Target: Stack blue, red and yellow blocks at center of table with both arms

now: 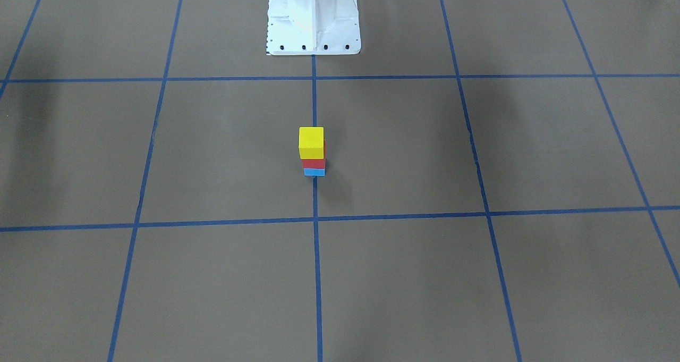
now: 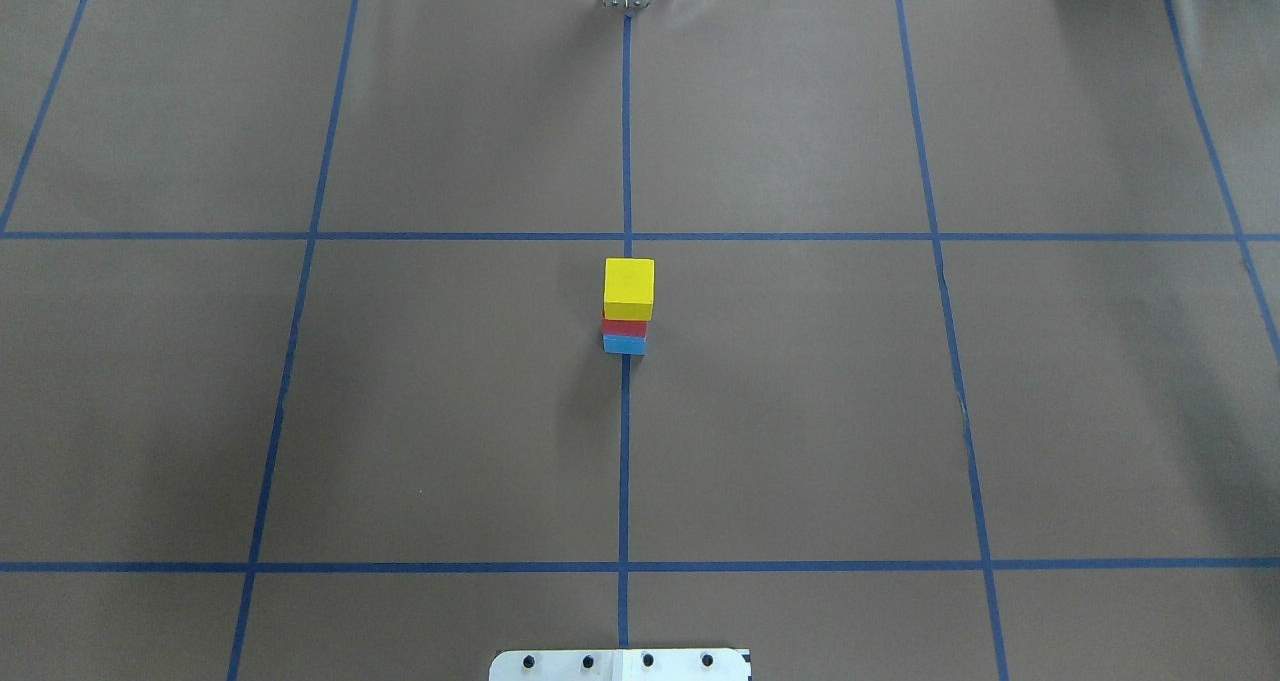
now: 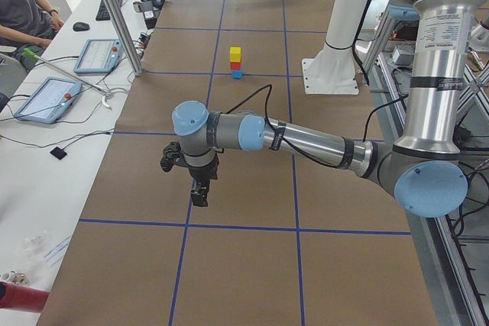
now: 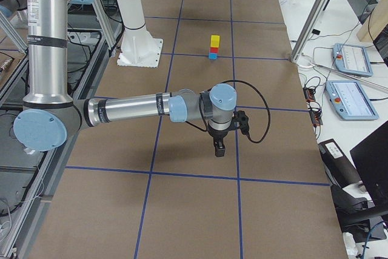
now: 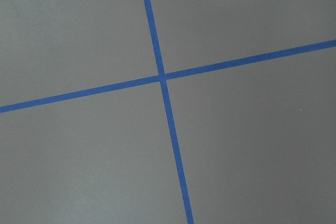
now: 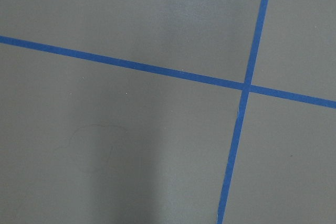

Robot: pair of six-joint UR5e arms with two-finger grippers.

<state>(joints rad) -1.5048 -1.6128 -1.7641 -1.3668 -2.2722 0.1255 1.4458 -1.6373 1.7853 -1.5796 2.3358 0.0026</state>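
Observation:
A stack stands at the table's center: the blue block (image 1: 314,172) at the bottom, the red block (image 1: 313,163) on it, the yellow block (image 1: 311,142) on top. It also shows in the overhead view, yellow block (image 2: 629,287) over red block (image 2: 624,327) over blue block (image 2: 624,345). My left gripper (image 3: 198,195) hangs over the table far from the stack, seen only in the exterior left view. My right gripper (image 4: 219,148) shows in the exterior right view and, small, at the top edge of the exterior left view. I cannot tell whether either is open or shut. Both wrist views show only bare mat and tape.
The brown mat carries a grid of blue tape lines (image 2: 625,441). A white post stands at the table's edge. Tablets (image 3: 47,98) and an operator (image 3: 23,5) are beside the table in the exterior left view.

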